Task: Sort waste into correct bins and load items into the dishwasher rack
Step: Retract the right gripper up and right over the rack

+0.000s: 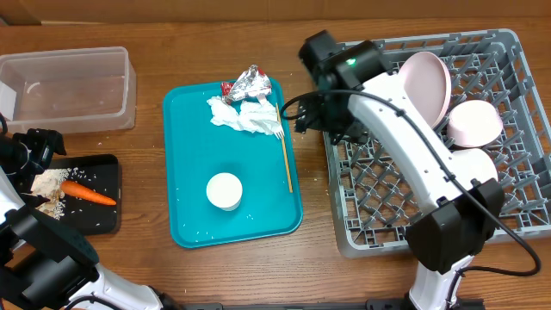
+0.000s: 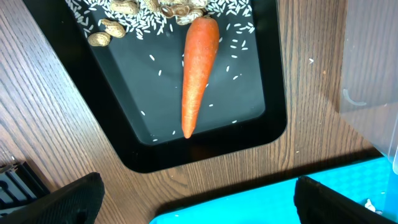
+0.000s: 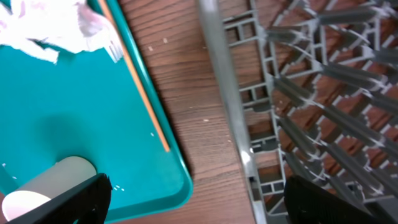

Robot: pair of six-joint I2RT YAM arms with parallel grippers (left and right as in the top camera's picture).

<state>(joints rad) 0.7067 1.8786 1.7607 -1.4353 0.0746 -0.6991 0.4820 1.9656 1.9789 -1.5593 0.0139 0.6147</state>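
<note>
Yellow wooden stick (image 3: 140, 87) lies just left of the right gripper (image 3: 199, 202), jaws apart and empty. Its long axis follows the flat teal tray (image 3: 62, 112) edge.

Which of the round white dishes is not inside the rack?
The cup. It alone is on the teal tray, left of the rack. The plate and the bowls are inside the rack.

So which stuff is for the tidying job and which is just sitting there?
For the job: carrot, food bits, napkins, foil wrapper, cup, fork, plate, bowls, clear tub, black tray, rack.
Just there: teal tray, wooden table.
</note>
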